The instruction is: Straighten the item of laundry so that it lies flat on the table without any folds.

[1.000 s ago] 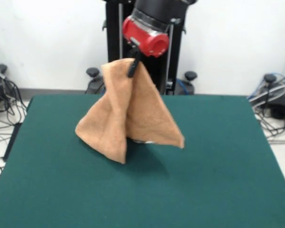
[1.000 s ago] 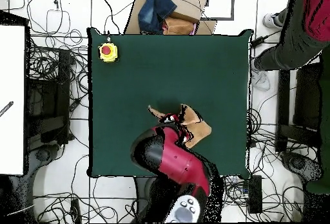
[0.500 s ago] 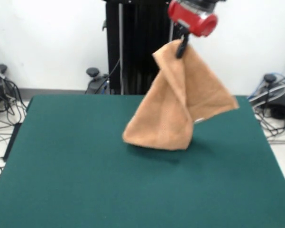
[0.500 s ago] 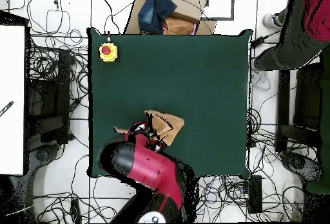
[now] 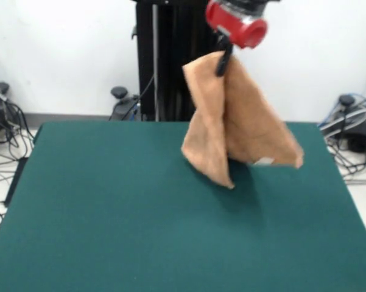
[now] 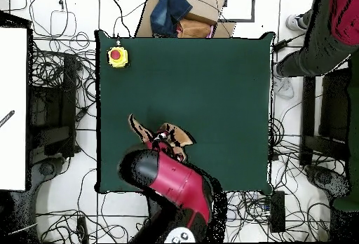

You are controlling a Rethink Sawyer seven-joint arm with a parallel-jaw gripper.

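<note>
Overhead, a yellow box with a red button [image 6: 117,57] is sitting on a corner of the table [image 6: 210,80] well away from the jaws, and a person [image 6: 322,31] in dark trousers is standing off a table corner on the opposite side. Cardboard with a blue garment [image 6: 175,13] is lying on the floor beyond the table's edge, and tangled cables [image 5: 3,131] are crowding the floor all round. Nothing is standing between the jaws and the green surface except the cloth itself.

The table top is looking like dark green, matte fabric, broad and rectangular. The towel [image 5: 237,128] is light orange-tan terry, nubbly, hanging below the jaws in a rough cone with long vertical folds; a small white label [image 5: 263,161] is showing near its lower hem.

The gripper [image 5: 221,61], black fingers beneath a red cylindrical wrist, is pinching the towel's top peak closed between its jaws. The towel's lower corners are dangling just above the table, seemingly not touching it.
</note>
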